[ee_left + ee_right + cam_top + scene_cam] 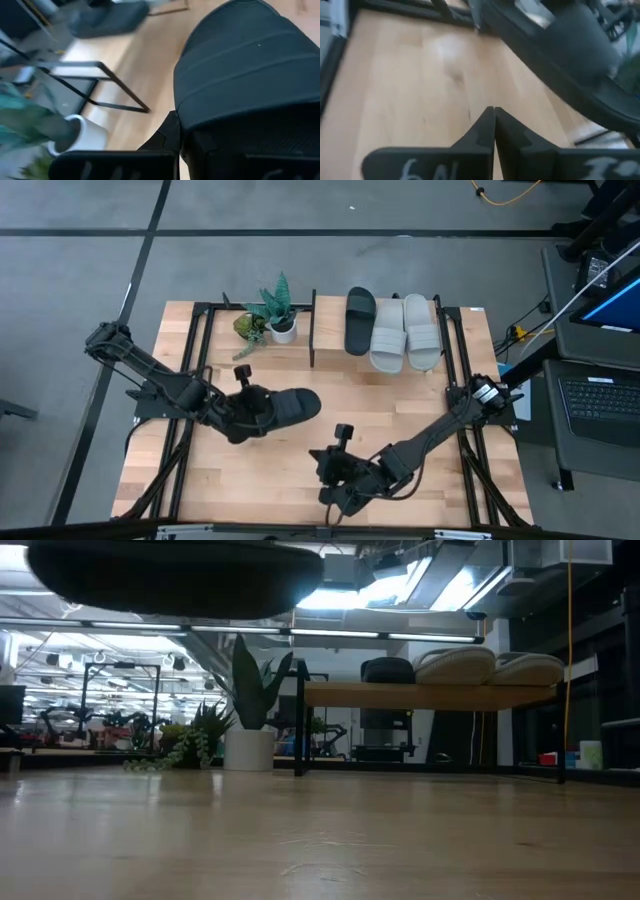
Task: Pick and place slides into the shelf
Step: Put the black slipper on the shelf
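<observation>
1. Left gripper is clamped on a black slide, holding it in the air over the table's middle-left; in the low view its sole hangs well clear of the wood.
2. Right gripper is closed and empty, moving high above the near edge of the table.
3. Shelf sits at the far side, top board carrying one black slide and two light grey slides side by side.
4. Potted plant stands just left of the shelf.
</observation>
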Robot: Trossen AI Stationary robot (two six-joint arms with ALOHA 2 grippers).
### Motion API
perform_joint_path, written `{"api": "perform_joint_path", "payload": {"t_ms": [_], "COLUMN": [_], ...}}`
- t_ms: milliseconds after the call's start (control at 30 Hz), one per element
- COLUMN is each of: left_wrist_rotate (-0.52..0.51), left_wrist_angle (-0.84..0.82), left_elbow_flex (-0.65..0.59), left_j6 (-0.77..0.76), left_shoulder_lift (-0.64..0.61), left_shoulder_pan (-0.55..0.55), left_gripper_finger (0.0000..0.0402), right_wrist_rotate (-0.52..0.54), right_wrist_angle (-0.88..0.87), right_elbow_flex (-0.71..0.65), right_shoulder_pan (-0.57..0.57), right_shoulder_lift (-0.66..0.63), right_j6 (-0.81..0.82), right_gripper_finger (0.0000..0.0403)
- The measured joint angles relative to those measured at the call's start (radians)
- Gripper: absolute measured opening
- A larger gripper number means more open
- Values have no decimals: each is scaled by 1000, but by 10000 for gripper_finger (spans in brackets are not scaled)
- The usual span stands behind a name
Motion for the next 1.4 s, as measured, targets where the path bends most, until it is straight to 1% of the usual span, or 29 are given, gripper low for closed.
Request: {"api": "perform_joint_path", "payload": {"t_ms": [100, 167, 233, 367, 400, 533, 633, 733, 967, 1067, 1200, 1267, 1400], "left_wrist_rotate": [-57, -76, -83, -84, -83, -75, -70, -70, -69, -69, -43, -36, -36], "left_wrist_angle": [1, 2, 17, 77, 96, 162, 177, 178, 178, 182, 192, 193, 193], "left_elbow_flex": [6, 6, 6, 6, 6, 6, 6, 6, 6, 6, 6, 6, 6], "left_j6": [10, 11, 13, 64, 80, 148, 158, 158, 158, 158, 158, 158, 158], "left_shoulder_lift": [0, 0, 0, 0, 0, 0, 0, 0, 0, 0, 0, 0, 0], "left_shoulder_pan": [17, 34, 52, 80, 87, 108, 119, 131, 162, 173, 186, 192, 192], "left_gripper_finger": [1, 1, 1, 1, 1, 1, 1, 1, 1, 1, 0, 1, 0], "right_wrist_rotate": [0, 0, 0, -2, -12, -104, -138, -176, -187, -214, -296, -306, -306], "right_wrist_angle": [79, 127, 164, 208, 210, 220, 223, 241, 324, 337, 403, 439, 460], "right_elbow_flex": [0, 0, 0, 0, 0, 0, 0, 0, 0, 0, 0, 0, 0], "right_shoulder_pan": [6, 6, 3, -23, -33, -71, -96, -111, -127, -145, -183, -197, -212], "right_shoulder_lift": [0, 0, 0, 0, 0, 0, 0, 0, 0, 0, 17, 29, 44], "right_j6": [-71, -124, -169, -230, -244, -313, -365, -423, -565, -611, -694, -744, -760], "right_gripper_finger": [12, 12, 12, 12, 12, 12, 17, 38, 120, 144, 154, 154, 153]}}
